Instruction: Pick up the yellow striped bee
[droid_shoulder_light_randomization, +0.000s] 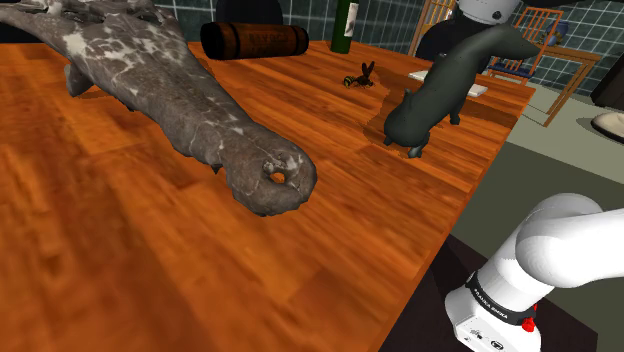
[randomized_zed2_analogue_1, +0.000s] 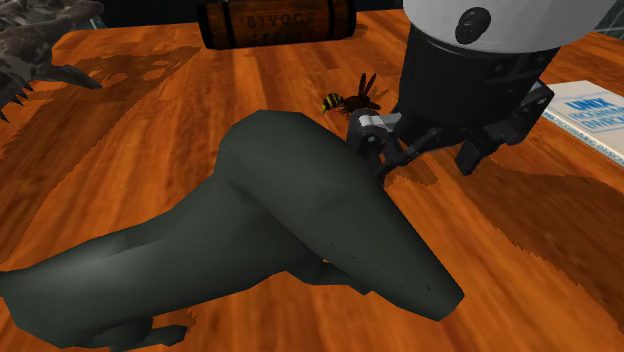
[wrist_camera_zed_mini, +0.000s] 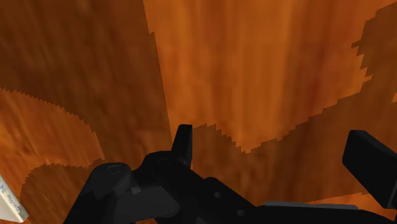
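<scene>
The small yellow-and-black striped bee (droid_shoulder_light_randomization: 360, 75) (randomized_zed2_analogue_1: 349, 100) lies on the wooden table (droid_shoulder_light_randomization: 120, 250), near its far side. My black gripper (randomized_zed2_analogue_1: 500, 135) hangs low over the table just to the second exterior view's right of the bee, apart from it. In the shoulder view the hand (droid_shoulder_light_randomization: 437, 42) is partly hidden behind a dark grey animal figure (droid_shoulder_light_randomization: 440, 95). In the wrist view the gripper (wrist_camera_zed_mini: 277, 153) is open, its fingers (wrist_camera_zed_mini: 183, 143) wide apart with bare, shadowed wood between them.
The dark grey animal figure (randomized_zed2_analogue_1: 290, 230) stands close in front of the bee and the gripper. A big mottled grey creature (droid_shoulder_light_randomization: 170, 90) lies across the table. A brown barrel (droid_shoulder_light_randomization: 255, 40) (randomized_zed2_analogue_1: 275, 20) lies behind the bee; beside it stands a dark bottle (droid_shoulder_light_randomization: 345, 25). A white book (randomized_zed2_analogue_1: 590, 110) lies near the hand.
</scene>
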